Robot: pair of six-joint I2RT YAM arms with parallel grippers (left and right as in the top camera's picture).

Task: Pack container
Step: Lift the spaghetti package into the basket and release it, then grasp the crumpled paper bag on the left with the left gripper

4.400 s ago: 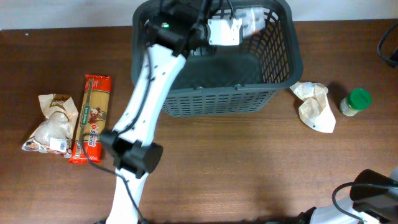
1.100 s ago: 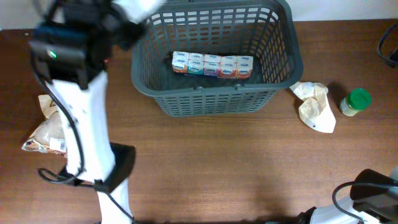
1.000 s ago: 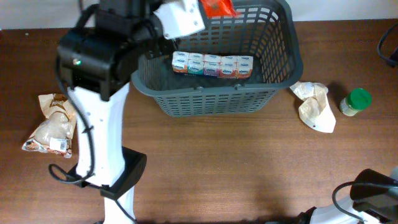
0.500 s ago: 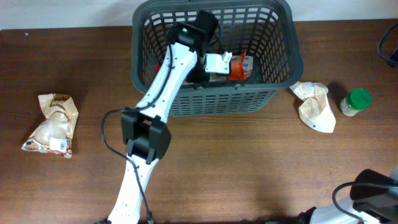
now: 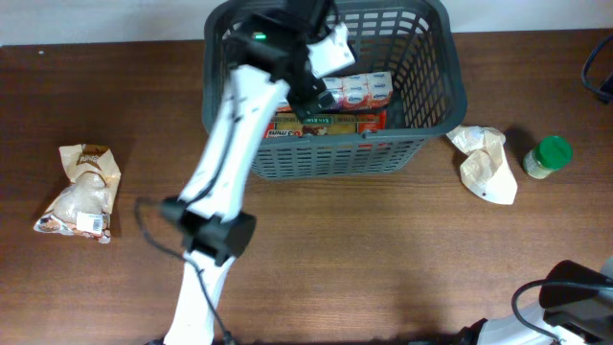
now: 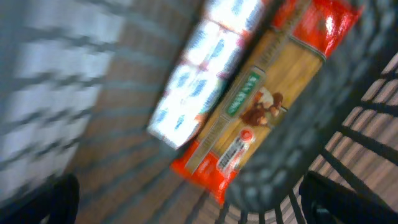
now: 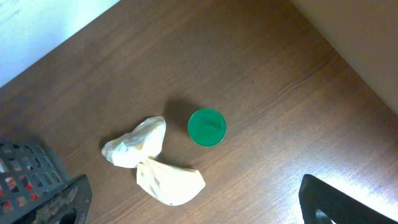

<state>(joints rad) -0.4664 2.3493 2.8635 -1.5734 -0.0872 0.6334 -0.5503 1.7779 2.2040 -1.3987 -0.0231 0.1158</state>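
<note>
Far left of overhead view: tan food bag (image 5: 81,189) on desk (image 5: 383,249). Top centre: grey basket (image 5: 330,158) holds spaghetti pack (image 5: 326,123), lying beside carton row (image 5: 364,89). Left fingers (image 6: 43,202) over basket, spread, empty. Right side: crumpled bag (image 5: 487,163), then green-lidded jar (image 5: 549,156). Right fingers (image 7: 339,202) spread, empty.

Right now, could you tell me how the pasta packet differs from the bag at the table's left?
The pasta packet lies inside the basket; the bag sits out on the table. The packet is long, flat and red-ended; the bag is lumpy and pale. Both are food packs.
</note>
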